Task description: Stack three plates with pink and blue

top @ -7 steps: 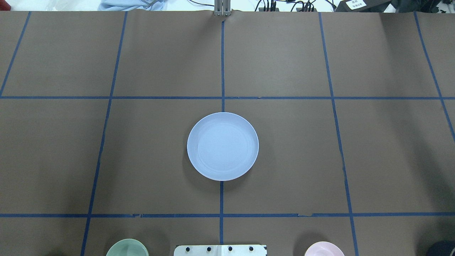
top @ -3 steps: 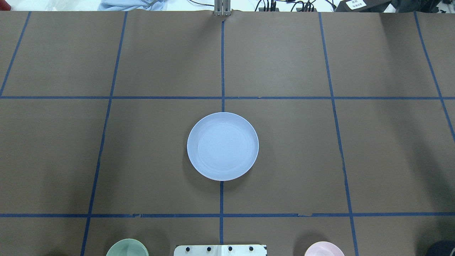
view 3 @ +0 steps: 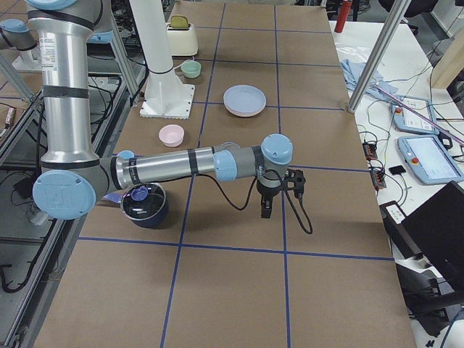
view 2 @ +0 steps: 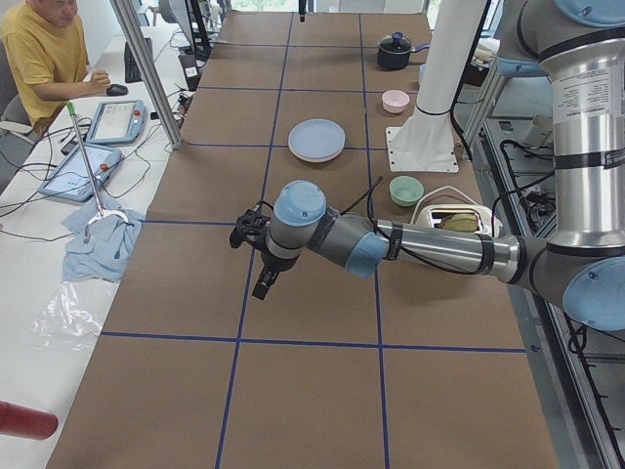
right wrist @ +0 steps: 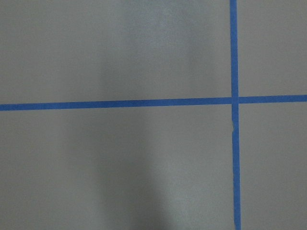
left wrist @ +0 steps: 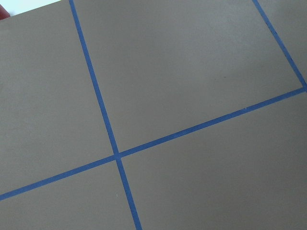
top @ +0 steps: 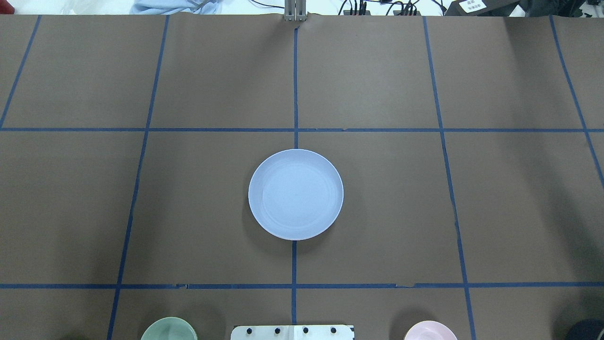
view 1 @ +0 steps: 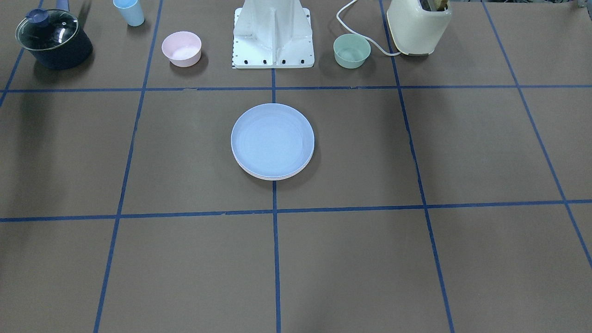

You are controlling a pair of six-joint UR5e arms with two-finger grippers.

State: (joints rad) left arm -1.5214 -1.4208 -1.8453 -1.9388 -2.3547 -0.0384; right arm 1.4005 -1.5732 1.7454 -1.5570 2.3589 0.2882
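The light blue plate (top: 296, 194) lies on top of a stack at the table's middle; it also shows in the front view (view 1: 272, 138). In that view, thin pale rims of lower plates (view 1: 274, 177) peek out under its near edge; I cannot tell their colours apart. My left gripper (view 2: 262, 283) shows only in the left side view, hanging over bare table well away from the stack. My right gripper (view 3: 265, 210) shows in the right side view, also over bare table, and at the top edge of the left side view. Both are open. The wrist views show brown table and blue tape, plus a bit of a red object and white surface in the left one's corner.
By the robot's base (view 1: 273, 37) stand a small pink bowl (view 1: 181, 47) and a mint-green bowl (view 1: 352, 51). A light blue cup (view 1: 129, 12), a dark lidded pot (view 1: 53, 39) and a cream toaster (view 1: 418, 25) stand further out. An operator (view 2: 44, 59) sits beyond the table.
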